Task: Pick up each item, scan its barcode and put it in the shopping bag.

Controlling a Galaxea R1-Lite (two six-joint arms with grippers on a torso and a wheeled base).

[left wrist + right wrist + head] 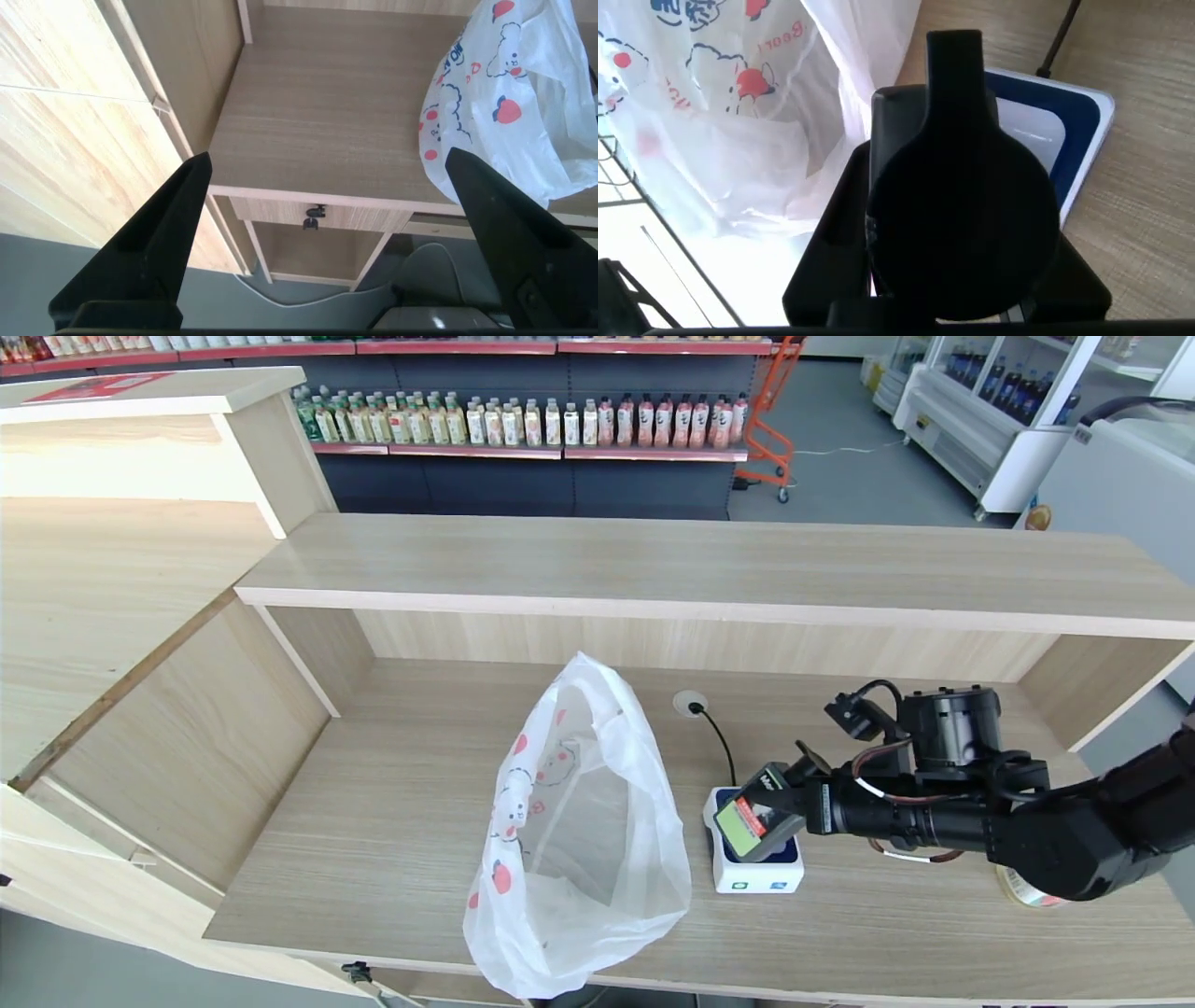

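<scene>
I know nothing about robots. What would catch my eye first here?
First, the black right gripper holds a small dark packet with a green label just above the white-and-blue scanner on the wooden counter. Beside the scanner, on the robot's left, a white shopping bag with red prints stands open.

A shop: drink shelves [523, 425] behind a checkout counter [709, 569].

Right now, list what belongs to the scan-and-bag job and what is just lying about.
Job: green-labelled item in the right gripper, scanner, shopping bag, item under the right arm.
Lying about: shelf bottles, orange trolley, drinks fridge.
</scene>
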